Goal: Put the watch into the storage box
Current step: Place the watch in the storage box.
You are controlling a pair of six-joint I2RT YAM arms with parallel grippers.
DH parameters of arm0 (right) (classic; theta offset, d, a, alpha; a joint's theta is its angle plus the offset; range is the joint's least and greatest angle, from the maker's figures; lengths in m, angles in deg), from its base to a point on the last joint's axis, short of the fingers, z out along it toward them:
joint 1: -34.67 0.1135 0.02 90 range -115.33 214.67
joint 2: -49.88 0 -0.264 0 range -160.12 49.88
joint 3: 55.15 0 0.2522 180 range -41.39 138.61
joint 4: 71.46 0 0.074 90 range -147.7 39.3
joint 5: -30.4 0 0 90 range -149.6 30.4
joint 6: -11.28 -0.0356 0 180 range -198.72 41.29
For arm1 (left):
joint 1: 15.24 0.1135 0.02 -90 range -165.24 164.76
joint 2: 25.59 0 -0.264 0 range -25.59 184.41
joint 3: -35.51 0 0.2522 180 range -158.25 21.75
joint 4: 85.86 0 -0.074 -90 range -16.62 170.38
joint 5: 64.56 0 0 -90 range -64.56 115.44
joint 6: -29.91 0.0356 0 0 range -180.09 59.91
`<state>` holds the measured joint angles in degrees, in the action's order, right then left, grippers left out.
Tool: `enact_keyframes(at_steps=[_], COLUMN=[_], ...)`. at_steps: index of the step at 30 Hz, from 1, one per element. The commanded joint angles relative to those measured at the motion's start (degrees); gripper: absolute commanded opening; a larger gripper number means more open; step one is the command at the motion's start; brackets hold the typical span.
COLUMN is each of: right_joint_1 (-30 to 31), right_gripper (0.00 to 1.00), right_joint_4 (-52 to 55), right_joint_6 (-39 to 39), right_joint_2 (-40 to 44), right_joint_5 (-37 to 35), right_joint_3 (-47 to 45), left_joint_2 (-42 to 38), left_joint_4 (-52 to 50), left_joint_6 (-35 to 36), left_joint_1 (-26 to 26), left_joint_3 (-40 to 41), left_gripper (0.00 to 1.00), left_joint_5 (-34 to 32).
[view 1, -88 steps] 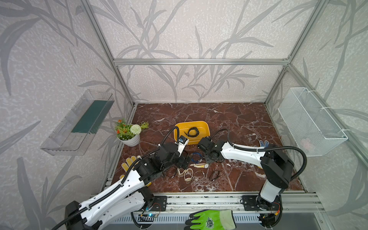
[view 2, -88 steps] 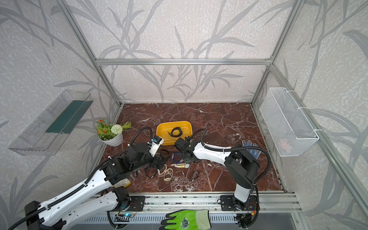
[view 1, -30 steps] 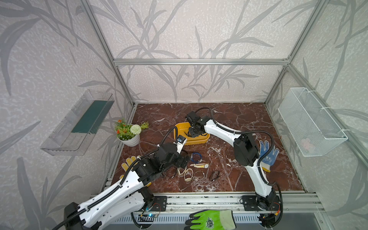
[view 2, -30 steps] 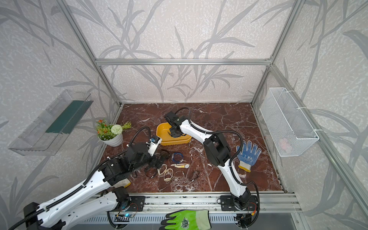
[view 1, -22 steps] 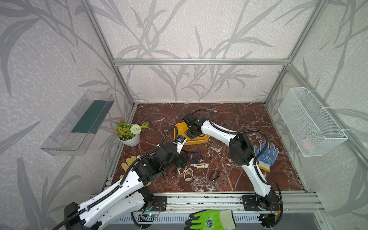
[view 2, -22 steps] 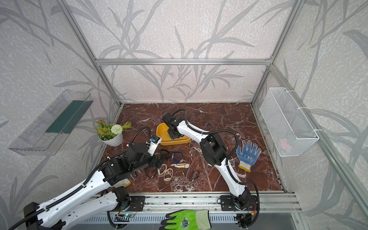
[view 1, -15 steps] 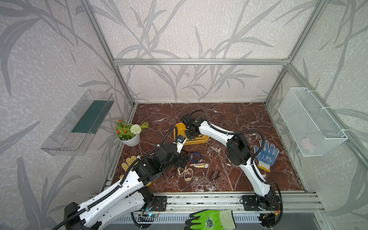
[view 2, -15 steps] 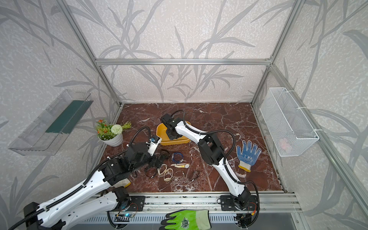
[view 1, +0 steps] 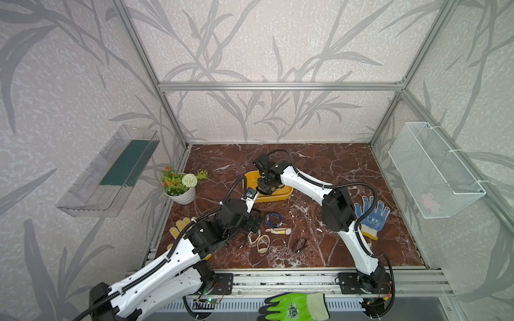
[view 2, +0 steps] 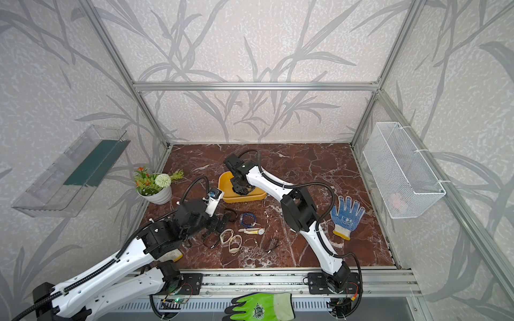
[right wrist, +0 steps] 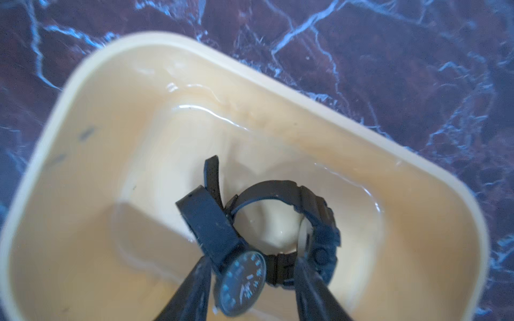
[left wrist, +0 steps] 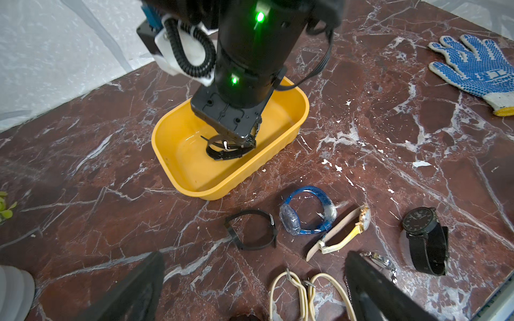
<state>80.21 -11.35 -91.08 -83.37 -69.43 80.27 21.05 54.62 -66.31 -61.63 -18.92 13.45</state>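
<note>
Two black watches in the storage box, is that right? asks Lena.

Yes, answers Tom. The watch with the round dark dial lies low inside the yellow box, its flat strap slanting away from the dial. A second black watch, the chunkier one, sits right against it.

And the right jaws? Lena asks.

They reach down into the box and stand parted, one on each side of the dial, says Tom. The gap is wider than the dial, so nothing is clamped. Whether one of them brushes the strap, he cannot tell.

Where does the box stand?

On the marble tabletop, near its middle in both top views.

And the left jaws?

Spread wide and holding nothing, Tom replies. They hover over loose pieces on the tabletop: a blue watch, a gold watch on a cream strap, and a thin black band. All three lie near the box but outside it.
</note>
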Motion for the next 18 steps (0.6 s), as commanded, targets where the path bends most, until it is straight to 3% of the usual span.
enact_keyframes(at_steps=[1,6,10,14,18], right_joint_1=[-0.1,-0.9,-1.9,-2.3,-2.1], right_gripper=[0.52,0.62,0.81,0.85,0.96], right_joint_4=[-1.0,-5.0,-11.5,-12.5,-15.6], right_joint_6=[-0.2,-1.5,-3.7,-5.5,-7.9], right_joint_2=[6.3,13.8,24.0,32.3,41.9], right_joint_5=[-0.5,-1.2,-1.6,-3.2,-2.2], right_joint_3=[-0.5,-9.2,-23.5,-34.4,-46.7], left_joint_2=[-1.5,-1.8,-1.3,0.4,3.0], left_joint_4=[-0.6,-0.8,-1.4,-3.7,-6.3], left_joint_6=[-0.7,-1.0,-1.5,-5.2,-9.4], left_joint_1=[0.0,0.0,0.0,0.1,0.4], left_joint_3=[-0.9,-1.0,-1.1,-1.7,-2.6], left_gripper=[0.99,0.99,0.98,0.97,0.91], left_joint_5=[-3.3,-4.4,-6.5,-11.8,-14.4])
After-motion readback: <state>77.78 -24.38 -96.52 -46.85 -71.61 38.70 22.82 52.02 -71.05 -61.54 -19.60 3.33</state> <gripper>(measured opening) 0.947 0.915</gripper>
